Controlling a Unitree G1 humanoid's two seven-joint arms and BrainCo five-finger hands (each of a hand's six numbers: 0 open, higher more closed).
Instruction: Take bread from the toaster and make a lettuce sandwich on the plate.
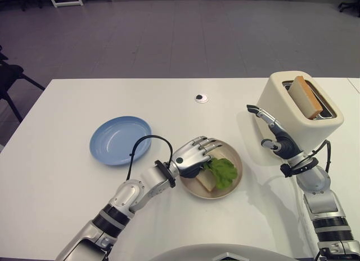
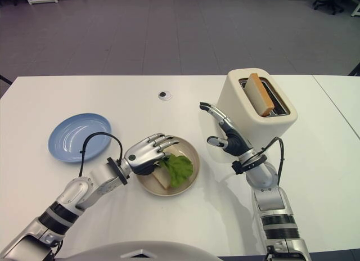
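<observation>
- The toaster (image 1: 301, 106) is standing on the white table (image 1: 67, 115), at its right side; every place below is being given from it.
- One slice of bread (image 1: 307, 96) is sticking up out of the toaster's slot, leaning a little.
- The right hand (image 1: 275, 134) is hovering just beside the toaster's left wall, spread and holding nothing; whether it is touching the wall cannot be told.
- A tan plate (image 1: 216, 196) is sitting left of the toaster and nearer the robot.
- A second bread slice (image 1: 205, 182) is lying flat on that plate, with the lettuce (image 1: 223, 171) lying on top of it.
- The left hand (image 1: 194, 154) is hanging over the side of the tan plate farthest from the toaster, meeting the lettuce's edge; whether it is gripping the leaf cannot be told.
- A blue plate (image 1: 120, 139) is sitting well left of the toaster, beyond the tan plate.
- A small round disc (image 1: 201, 98) is lying left of the toaster, farther from the robot than the tan plate.
</observation>
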